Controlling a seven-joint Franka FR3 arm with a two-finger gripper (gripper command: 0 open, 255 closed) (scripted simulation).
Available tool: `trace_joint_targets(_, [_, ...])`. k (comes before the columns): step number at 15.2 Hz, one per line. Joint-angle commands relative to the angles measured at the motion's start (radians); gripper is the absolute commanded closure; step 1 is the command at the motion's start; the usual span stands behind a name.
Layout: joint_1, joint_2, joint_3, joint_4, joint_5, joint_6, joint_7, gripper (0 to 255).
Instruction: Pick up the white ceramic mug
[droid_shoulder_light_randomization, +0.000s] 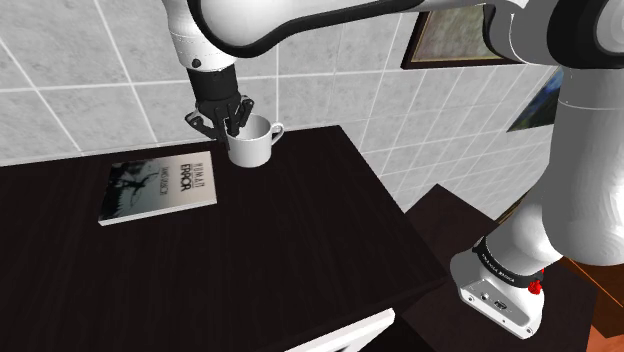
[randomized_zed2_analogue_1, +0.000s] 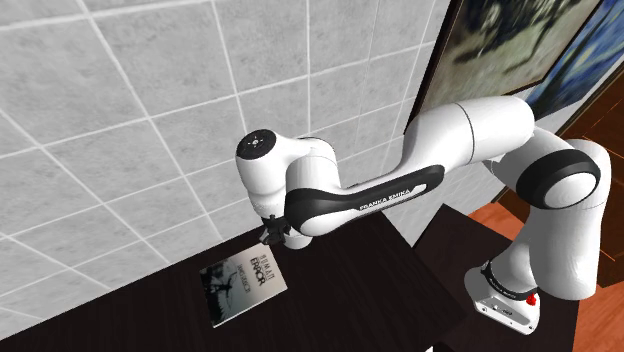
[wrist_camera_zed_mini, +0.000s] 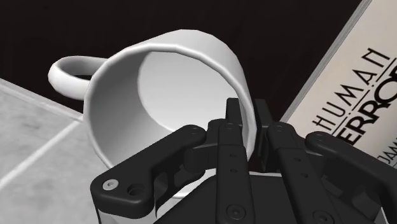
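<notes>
A white mug (droid_shoulder_light_randomization: 252, 145) stands upright at the back of the dark table (droid_shoulder_light_randomization: 300, 250), close to the tiled wall, with its handle pointing away from the book. My black gripper (droid_shoulder_light_randomization: 232, 122) comes down on the rim on the side facing the book. In the wrist view the mug (wrist_camera_zed_mini: 159, 89) has its wall clasped between the two fingers (wrist_camera_zed_mini: 233, 118), one inside and one outside, so my gripper (wrist_camera_zed_mini: 249, 127) is shut on the rim. I cannot tell whether the mug's base still touches the table.
A light book (droid_shoulder_light_randomization: 158, 188) lies flat on the table beside the mug, seen too in the second exterior view (randomized_zed2_analogue_1: 243, 280) and wrist view (wrist_camera_zed_mini: 356, 95). The tiled wall (droid_shoulder_light_randomization: 80, 70) rises just behind. The table's edge drops off at the shoulder view's right, toward the stand (droid_shoulder_light_randomization: 500, 290).
</notes>
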Motion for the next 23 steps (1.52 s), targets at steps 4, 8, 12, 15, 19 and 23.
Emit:
trace_joint_targets(4, [0.0, 0.0, 0.0, 0.0, 0.0, 0.0, 0.0, 255])
trace_joint_targets(8, [0.002, -0.002, 0.001, 0.026, 0.002, -0.027, -0.004, 255])
trace_joint_targets(12, [0.01, -0.003, 0.003, 0.079, 0.004, -0.08, -0.009, 255])
trace_joint_targets(15, [0.018, -0.001, 0.004, 0.123, 0.005, -0.121, -0.013, 255])
trace_joint_targets(19, [0.031, 0.007, 0.004, 0.191, 0.002, -0.18, -0.017, 255])
trace_joint_targets(23, [0.04, 0.014, 0.004, 0.232, -0.001, -0.213, -0.019, 255])
